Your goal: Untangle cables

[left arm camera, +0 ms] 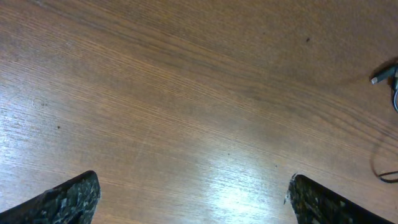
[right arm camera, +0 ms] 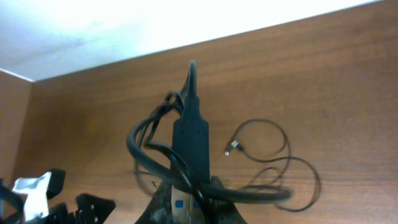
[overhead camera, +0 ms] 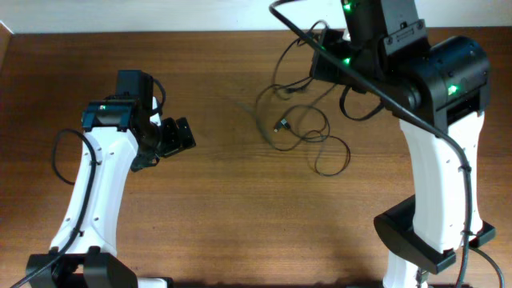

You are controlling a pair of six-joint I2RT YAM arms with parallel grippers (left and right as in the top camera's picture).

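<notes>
Right gripper (right arm camera: 189, 210) is clamped on the cables (right arm camera: 189, 134) at a plug, loops trailing onto the worktop (overhead camera: 224, 208). Left gripper (left arm camera: 193, 190) stands open, well apart. You should lift slowly, pinning loops with it.

No readable text, label, brand, number or sign appears in any view.

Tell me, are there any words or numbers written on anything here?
None: no words, numbers or signs can be read in any view.
The cables, the table and the left arm show no writing.
The right arm has only small green lights, not letters.
</notes>
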